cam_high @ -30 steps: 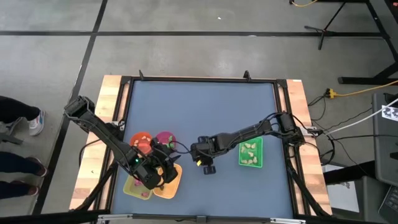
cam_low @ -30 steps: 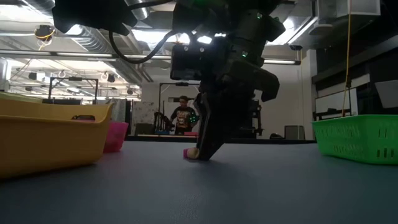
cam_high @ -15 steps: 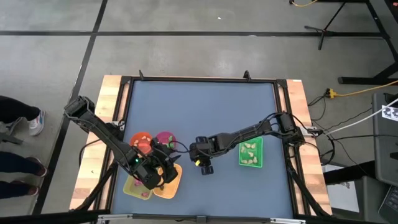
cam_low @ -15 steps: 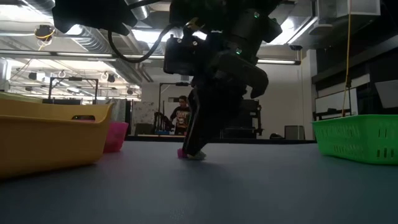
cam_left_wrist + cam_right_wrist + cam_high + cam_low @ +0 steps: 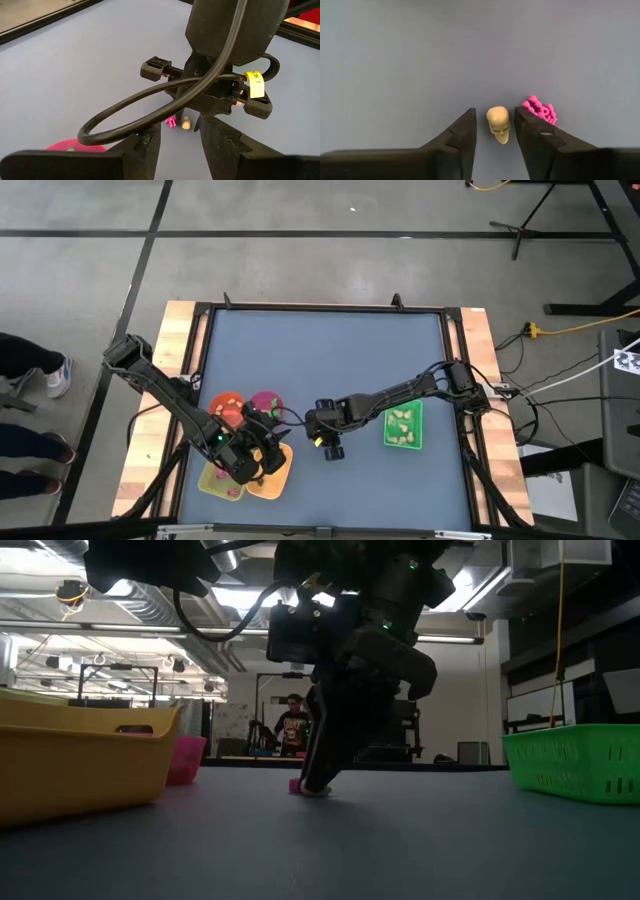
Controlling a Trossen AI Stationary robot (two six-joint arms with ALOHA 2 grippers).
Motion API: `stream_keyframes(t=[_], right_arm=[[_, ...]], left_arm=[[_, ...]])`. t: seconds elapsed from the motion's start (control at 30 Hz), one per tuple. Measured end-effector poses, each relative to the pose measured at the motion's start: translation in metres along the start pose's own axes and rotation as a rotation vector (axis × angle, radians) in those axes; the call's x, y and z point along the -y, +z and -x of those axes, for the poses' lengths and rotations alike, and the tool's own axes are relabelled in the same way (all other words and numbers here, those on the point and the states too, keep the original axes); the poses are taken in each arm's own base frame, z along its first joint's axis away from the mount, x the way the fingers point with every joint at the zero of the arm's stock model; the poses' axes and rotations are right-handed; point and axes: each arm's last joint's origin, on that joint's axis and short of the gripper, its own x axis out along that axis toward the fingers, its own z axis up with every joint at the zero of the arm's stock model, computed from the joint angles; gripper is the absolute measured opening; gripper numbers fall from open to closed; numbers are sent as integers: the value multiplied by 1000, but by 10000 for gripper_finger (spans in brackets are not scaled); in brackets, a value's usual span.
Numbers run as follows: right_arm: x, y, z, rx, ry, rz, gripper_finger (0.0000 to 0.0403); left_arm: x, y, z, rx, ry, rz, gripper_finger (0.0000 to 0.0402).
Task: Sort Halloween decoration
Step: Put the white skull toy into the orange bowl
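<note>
Skull [image 5: 498, 124] between right tool [image 5: 495, 131] fingers, magenta trinket [image 5: 540, 110] just beside

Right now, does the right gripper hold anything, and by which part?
Nothing is held yet. The right gripper is open, with the cream skull lying on the table between its fingers, gaps on both sides. A magenta trinket lies beside.

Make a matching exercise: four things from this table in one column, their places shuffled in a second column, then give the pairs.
Things:
1. cream skull
2. magenta trinket
3. green tray
4. left end effector

Places:
A. near the table's right edge, holding pale trinkets
B. over the yellow tray
C. on the mat between the right end effector's fingers
D. on the mat just outside one of those fingers

Pairs: 1-C, 2-D, 3-A, 4-B
</note>
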Motion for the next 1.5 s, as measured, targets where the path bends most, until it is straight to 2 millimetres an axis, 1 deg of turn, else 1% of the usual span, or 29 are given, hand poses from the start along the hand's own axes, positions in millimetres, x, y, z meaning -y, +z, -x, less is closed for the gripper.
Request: stream_keyframes(t=[0.27, 0.4, 0.47, 0.6, 0.73, 0.93, 1.07, 1.2, 1.5], right_arm=[[0, 0, 0, 2, 0, 0, 54], [0, 1, 1, 6, 0, 0, 30], [0, 1, 1, 6, 0, 0, 29], [0, 1, 1, 7, 0, 0, 42], [0, 1, 1, 6, 0, 0, 46], [0, 1, 1, 6, 0, 0, 47], [0, 2, 2, 1, 0, 0, 47], [-1, 11, 7, 31, 4, 1, 48], [-3, 36, 25, 127, 44, 12, 48]], left_arm=[[0, 0, 0, 0, 0, 0, 120], [0, 0, 0, 0, 0, 0, 120], [0, 0, 0, 0, 0, -1, 120], [0, 0, 0, 0, 0, -10, 120], [1, -1, 0, -24, -16, -86, 120], [3, -5, 1, -178, -133, -206, 120], [5, -9, 2, -281, -213, -217, 120], [6, -9, 2, -315, -239, -215, 120], [6, -9, 2, -314, -243, -231, 120]])
